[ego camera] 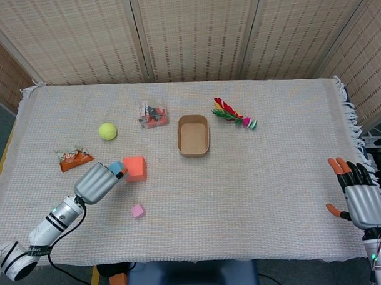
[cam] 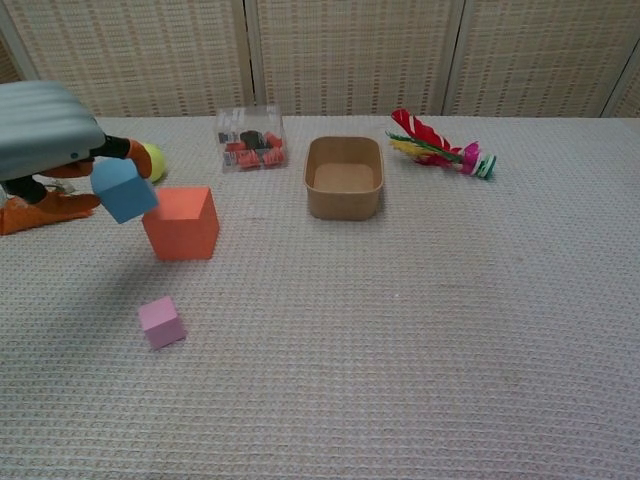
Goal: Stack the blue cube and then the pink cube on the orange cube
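My left hand [ego camera: 97,182] [cam: 45,130] holds the blue cube [cam: 124,189] [ego camera: 117,167] in the air, just left of the orange cube [cam: 181,222] [ego camera: 134,168] and about level with its top. The orange cube stands on the cloth at centre left. Nearer the front edge lies the small pink cube [cam: 161,322] [ego camera: 138,210], apart from both. My right hand [ego camera: 361,196] hovers at the far right edge of the table, fingers spread and holding nothing; only the head view shows it.
A tan open box [ego camera: 193,135] stands mid-table. Behind the orange cube are a tennis ball [ego camera: 107,131] and a clear case of small parts [ego camera: 152,114]. A feathered toy [ego camera: 233,114] lies back right. An orange snack packet [ego camera: 74,159] lies at the left.
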Robot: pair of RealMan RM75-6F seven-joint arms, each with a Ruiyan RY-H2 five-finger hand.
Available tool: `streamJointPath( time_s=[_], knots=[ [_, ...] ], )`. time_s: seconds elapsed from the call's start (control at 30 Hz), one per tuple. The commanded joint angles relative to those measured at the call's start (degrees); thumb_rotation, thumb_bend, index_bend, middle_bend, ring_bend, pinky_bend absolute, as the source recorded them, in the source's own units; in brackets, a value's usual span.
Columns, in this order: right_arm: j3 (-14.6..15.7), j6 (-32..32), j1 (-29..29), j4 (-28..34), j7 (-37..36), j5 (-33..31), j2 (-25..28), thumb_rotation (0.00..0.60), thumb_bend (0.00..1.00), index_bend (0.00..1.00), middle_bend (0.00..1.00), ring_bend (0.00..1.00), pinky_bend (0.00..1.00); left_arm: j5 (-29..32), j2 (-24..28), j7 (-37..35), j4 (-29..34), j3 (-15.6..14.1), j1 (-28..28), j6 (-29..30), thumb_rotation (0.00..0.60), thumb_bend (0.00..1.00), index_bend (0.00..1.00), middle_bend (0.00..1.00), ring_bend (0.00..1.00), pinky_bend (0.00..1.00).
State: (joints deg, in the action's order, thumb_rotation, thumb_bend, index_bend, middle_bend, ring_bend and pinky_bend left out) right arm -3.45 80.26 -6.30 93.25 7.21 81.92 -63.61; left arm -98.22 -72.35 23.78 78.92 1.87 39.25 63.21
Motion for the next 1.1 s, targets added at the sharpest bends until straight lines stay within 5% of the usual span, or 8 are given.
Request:
streamJointPath(
  time_s=[0.03, 0.57, 1.1],
  knots=[
    [-0.12, -0.07, -0.01, -0.03, 0.24, -0.29, -0.08, 0.600, 0.06, 0.00, 0.00, 0.00, 0.00, -6.31, -3.72, -4.83, -8.79, -0.77, 3.10, 3.42, 0.600, 0.38, 0.54, 1.00, 1.00, 1.00],
    [-1.00, -0.67, -0.24, -0.19, 1.32, -2.42, -0.45, 0.600, 0.06, 0.00, 0.00, 0.00, 0.00, -14.60, -12.42, -18.33, -30.02, -4.82, 8.55, 11.58, 0.600, 0.38, 0.53, 1.00, 1.00, 1.00],
    [-0.54, -2.12, -0.55, 0.57, 0.79, -2.60, 0.33, 0.600, 0.06, 0.00, 0.00, 0.00, 0.00, -14.25, -13.69, -20.60, -36.09, -7.29, 9.93, 13.04, 0.600, 0.38, 0.53, 1.00, 1.00, 1.00]
  ],
)
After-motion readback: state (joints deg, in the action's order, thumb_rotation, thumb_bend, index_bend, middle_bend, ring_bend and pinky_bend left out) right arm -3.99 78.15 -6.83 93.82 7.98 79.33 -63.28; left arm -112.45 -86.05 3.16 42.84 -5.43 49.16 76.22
